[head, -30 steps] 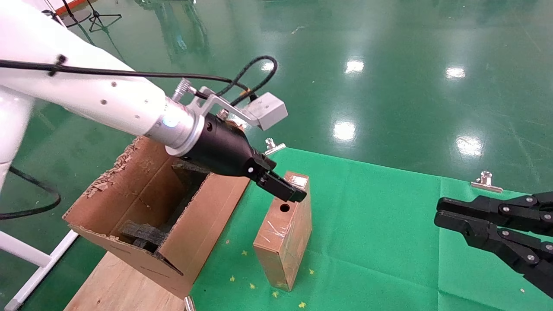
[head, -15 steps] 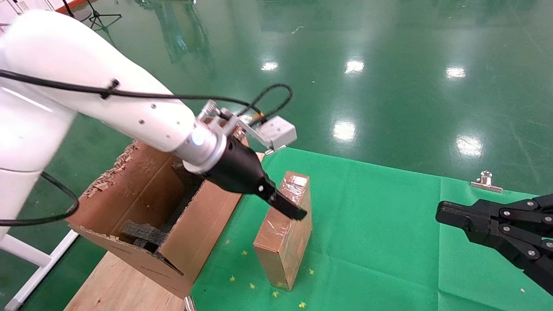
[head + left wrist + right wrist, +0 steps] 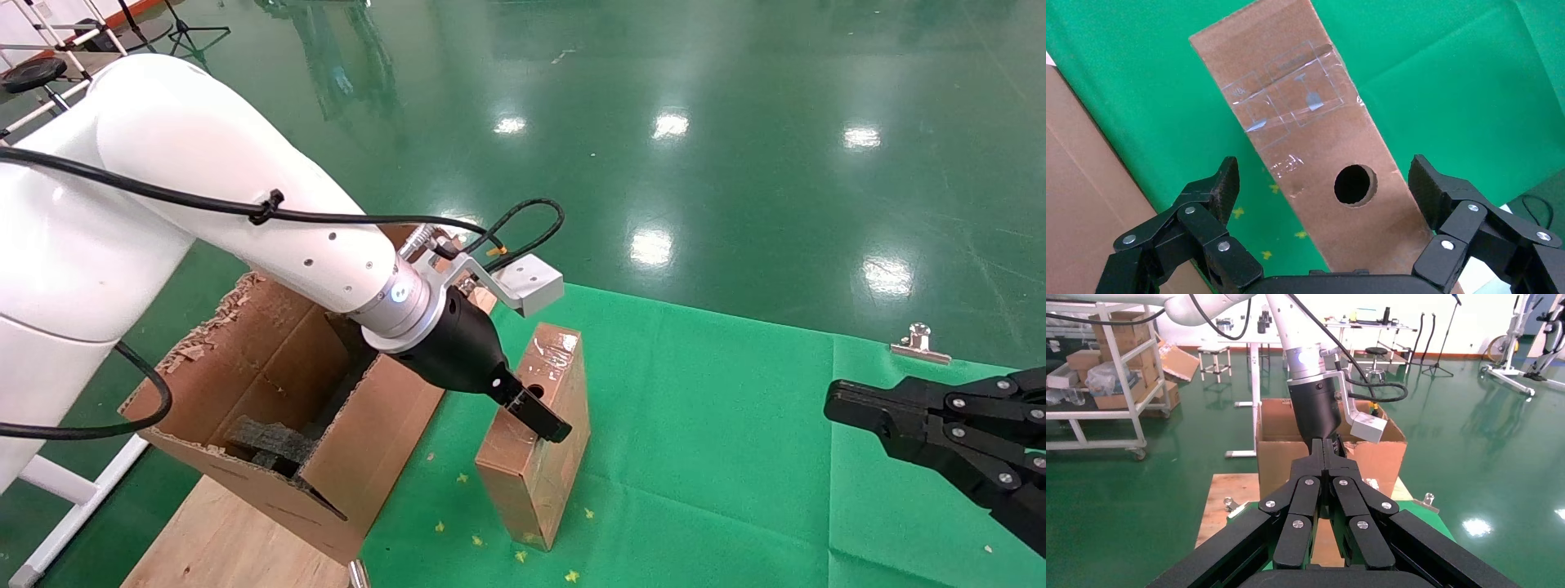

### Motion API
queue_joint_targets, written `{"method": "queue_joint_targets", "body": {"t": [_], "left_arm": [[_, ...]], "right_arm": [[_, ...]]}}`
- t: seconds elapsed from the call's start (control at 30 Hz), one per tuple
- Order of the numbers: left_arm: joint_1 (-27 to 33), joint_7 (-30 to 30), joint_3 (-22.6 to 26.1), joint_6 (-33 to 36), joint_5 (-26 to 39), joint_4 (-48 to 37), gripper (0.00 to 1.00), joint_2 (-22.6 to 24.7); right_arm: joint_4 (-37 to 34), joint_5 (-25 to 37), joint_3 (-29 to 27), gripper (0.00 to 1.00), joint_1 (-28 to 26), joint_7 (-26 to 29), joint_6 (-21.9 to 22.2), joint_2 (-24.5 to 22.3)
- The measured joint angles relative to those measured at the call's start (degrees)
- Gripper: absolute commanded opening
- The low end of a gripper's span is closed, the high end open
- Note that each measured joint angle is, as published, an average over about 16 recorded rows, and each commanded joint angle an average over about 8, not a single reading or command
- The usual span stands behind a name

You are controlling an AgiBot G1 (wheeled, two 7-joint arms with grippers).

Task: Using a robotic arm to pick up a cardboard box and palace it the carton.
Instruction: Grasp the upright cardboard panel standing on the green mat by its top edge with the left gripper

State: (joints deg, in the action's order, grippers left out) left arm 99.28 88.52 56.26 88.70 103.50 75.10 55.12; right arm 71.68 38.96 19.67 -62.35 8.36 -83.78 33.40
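The cardboard box (image 3: 523, 490) stands on its narrow side on the green cloth, brown, with shiny tape and a round black hole (image 3: 1353, 184) in its upper face. My left gripper (image 3: 541, 422), on the white robotic arm (image 3: 245, 220), is open and low over the box near the hole. In the left wrist view the box (image 3: 1303, 116) runs between the spread fingers (image 3: 1223, 184); one finger is close to its edge, the other stands apart over the cloth. The carton (image 3: 384, 441) with torn flaps sits just left of the box. My right gripper (image 3: 842, 404) hangs shut at the right.
Green cloth (image 3: 719, 425) covers the table, held by metal clips (image 3: 921, 343). The carton rests on a wooden board (image 3: 212, 539) and holds dark foam (image 3: 270, 441). A white stand leg (image 3: 65, 498) is at the far left. Shiny green floor lies beyond.
My left gripper has come down and along the box toward me, from above its far end to just past the hole. The box has not moved. The right gripper is nearly still.
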Motion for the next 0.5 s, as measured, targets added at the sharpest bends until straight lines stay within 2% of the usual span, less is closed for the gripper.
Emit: {"method": "queue_joint_targets", "body": {"t": [0.03,0.13,0.17,0.5], "left_arm": [[0.01,-0.03,0.1,0.01,0.07,-0.01,0.44,0.03],[0.06,-0.1,0.25,0.02,0.23,-0.02,0.07,0.09],[0.07,-0.12,0.29,0.03,0.26,-0.02,0.0,0.1],[0.04,0.02,-0.08,0.03,-0.02,0.0,0.0,-0.04]], "right_arm": [[0.0,0.0,0.0,1.0,0.0,0.0,0.0,0.0],[0.0,0.0,0.0,1.0,0.0,0.0,0.0,0.0],[-0.01,0.0,0.0,1.0,0.01,0.0,0.0,0.0],[-0.01,0.0,0.0,1.0,0.01,0.0,0.01,0.0]]}}
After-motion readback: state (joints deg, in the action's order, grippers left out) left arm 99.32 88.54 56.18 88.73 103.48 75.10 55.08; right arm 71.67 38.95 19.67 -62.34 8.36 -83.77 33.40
